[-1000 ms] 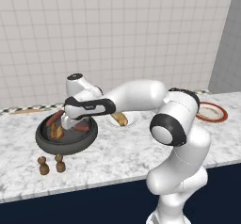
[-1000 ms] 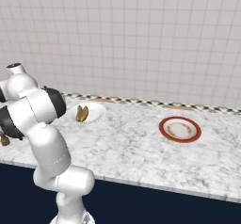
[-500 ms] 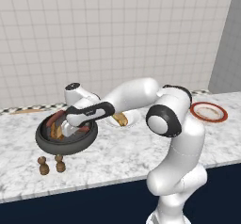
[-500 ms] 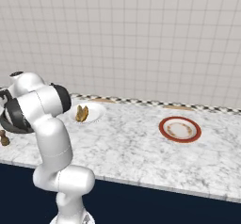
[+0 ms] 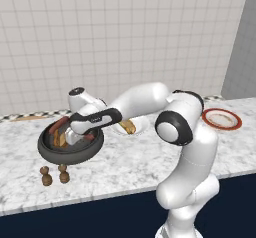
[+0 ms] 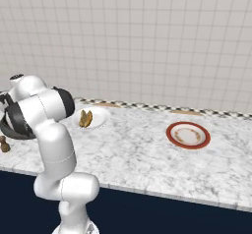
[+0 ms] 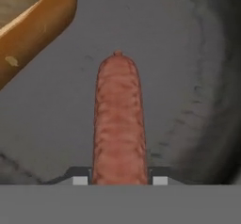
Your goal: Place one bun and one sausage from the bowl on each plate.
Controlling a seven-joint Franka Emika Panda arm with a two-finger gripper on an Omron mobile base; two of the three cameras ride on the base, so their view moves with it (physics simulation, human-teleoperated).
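Observation:
The dark bowl (image 5: 50, 154) sits at the counter's left end, also seen behind the arm (image 6: 9, 130). My gripper (image 5: 75, 136) reaches down into it. In the hand view the gripper (image 7: 120, 180) is shut on a reddish sausage (image 7: 117, 119), one fingertip (image 7: 81, 180) pressed on each side, and a golden bun (image 7: 33, 25) lies beside it. Another sausage (image 5: 59, 124) rests at the bowl's far rim. The white plate (image 5: 143, 126) (image 6: 101, 117) carries a bun (image 5: 129, 127) (image 6: 85, 118). The red-rimmed plate (image 5: 221, 127) (image 6: 170, 130) lies to the right.
Two small brown shakers (image 5: 46, 176) (image 5: 63, 173) stand near the counter's front edge below the bowl; one shows beside the arm (image 6: 4, 143). A tiled wall runs behind the counter. Open marble lies between the two plates.
The hand has sunk lower into the bowl, and the jaws have gone from open to shut around the sausage.

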